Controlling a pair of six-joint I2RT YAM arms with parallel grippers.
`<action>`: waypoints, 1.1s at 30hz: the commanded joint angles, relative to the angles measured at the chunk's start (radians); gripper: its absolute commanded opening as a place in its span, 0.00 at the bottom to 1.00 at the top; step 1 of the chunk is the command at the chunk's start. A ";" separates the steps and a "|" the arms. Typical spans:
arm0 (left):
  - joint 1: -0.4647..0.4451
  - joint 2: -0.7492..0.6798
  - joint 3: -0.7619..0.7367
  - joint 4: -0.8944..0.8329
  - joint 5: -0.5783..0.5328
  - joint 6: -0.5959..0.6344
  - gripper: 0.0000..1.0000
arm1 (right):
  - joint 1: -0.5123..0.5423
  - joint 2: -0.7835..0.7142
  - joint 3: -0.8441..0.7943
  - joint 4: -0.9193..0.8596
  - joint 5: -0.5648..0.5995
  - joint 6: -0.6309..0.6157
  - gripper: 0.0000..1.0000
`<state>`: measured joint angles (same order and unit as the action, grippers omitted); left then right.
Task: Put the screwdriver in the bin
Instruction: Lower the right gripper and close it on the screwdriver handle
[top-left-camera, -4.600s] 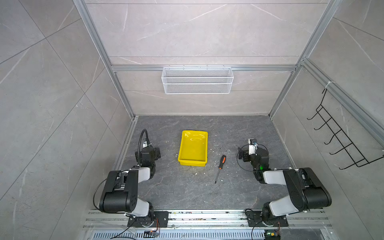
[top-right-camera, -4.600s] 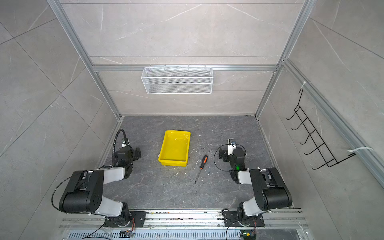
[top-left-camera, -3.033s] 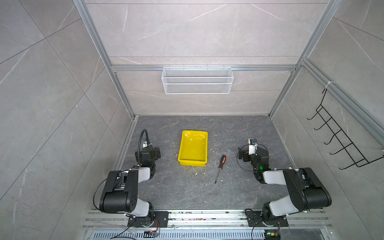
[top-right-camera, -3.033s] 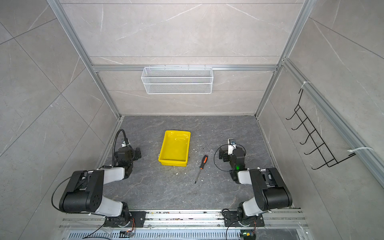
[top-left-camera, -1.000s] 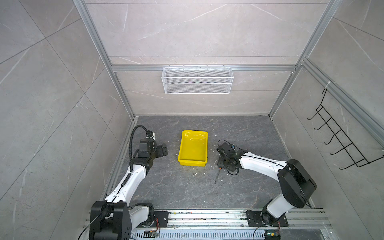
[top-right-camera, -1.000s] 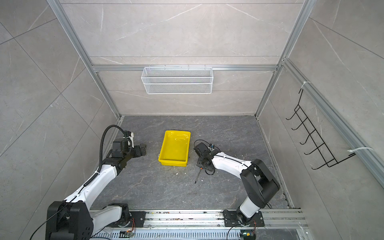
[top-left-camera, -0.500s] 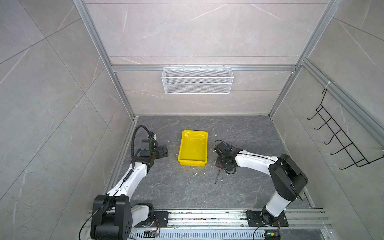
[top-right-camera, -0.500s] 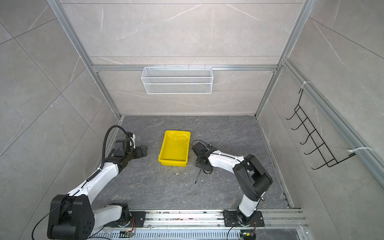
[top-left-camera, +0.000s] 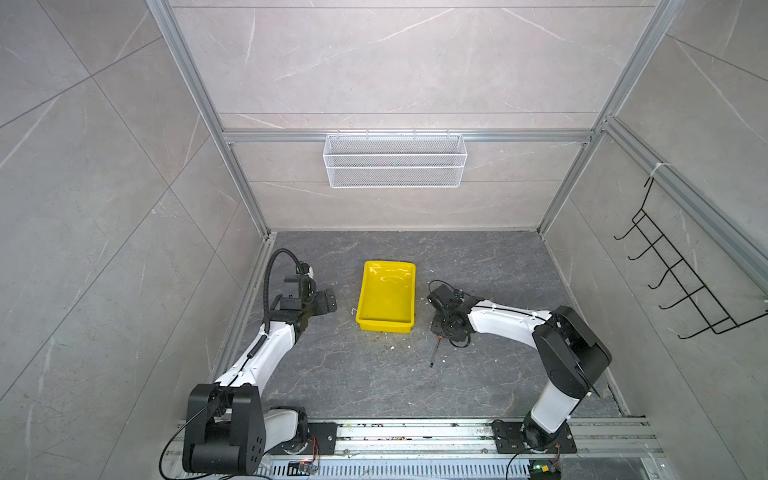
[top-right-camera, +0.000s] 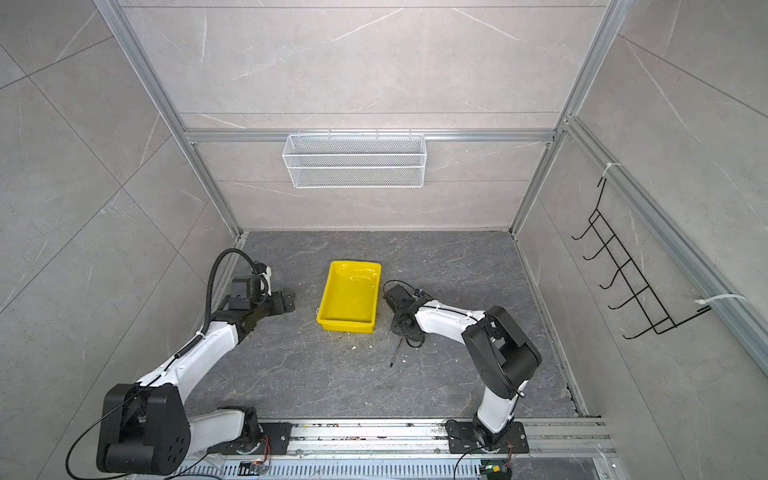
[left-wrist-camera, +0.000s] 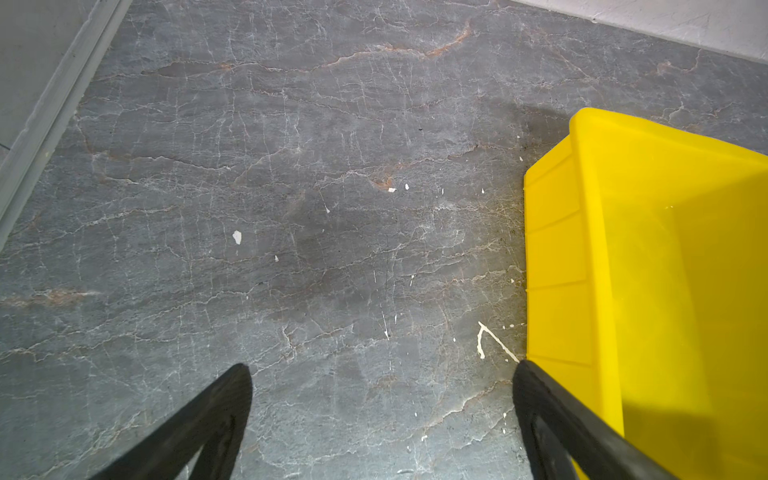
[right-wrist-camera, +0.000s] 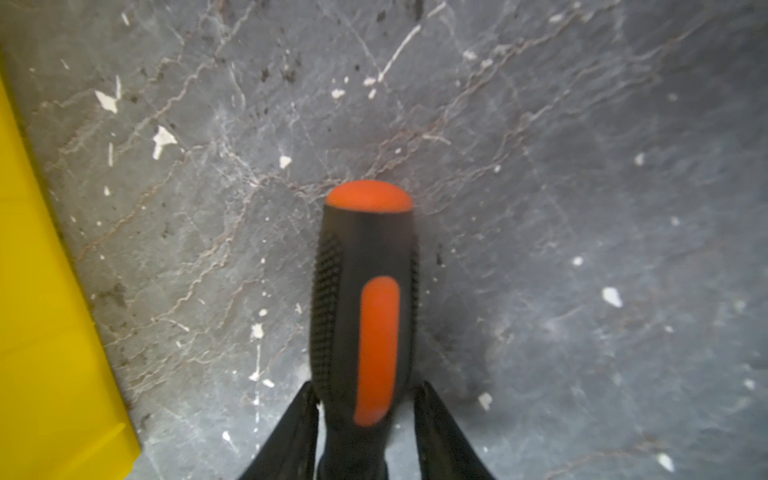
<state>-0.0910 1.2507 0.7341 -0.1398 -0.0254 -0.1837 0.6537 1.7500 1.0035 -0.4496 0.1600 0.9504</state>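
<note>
The screwdriver (right-wrist-camera: 365, 291) lies alongside the bin (top-left-camera: 386, 299) — tip toward the front rail (top-left-camera: 415, 434).

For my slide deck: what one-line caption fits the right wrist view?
Right gripper straddling the screwdriver at its black-and-orange handle, yellow bin alongside.

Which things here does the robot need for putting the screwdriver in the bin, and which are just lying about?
Needed: screwdriver, yellow bin, right gripper around it.
Just lying about: white wire basket, black hook rack, left gripper open beside the bin.
</note>
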 joint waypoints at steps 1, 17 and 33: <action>0.003 0.007 0.042 -0.010 0.001 -0.010 1.00 | -0.006 -0.012 -0.035 -0.015 0.029 -0.002 0.39; 0.003 0.007 0.042 -0.013 0.006 -0.010 1.00 | -0.011 -0.065 -0.074 -0.030 0.063 -0.021 0.19; 0.002 -0.083 -0.001 -0.007 -0.052 -0.023 1.00 | -0.010 -0.195 0.034 -0.196 0.139 -0.111 0.17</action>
<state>-0.0910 1.2243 0.7361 -0.1539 -0.0380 -0.1860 0.6468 1.6112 0.9798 -0.5774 0.2535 0.8776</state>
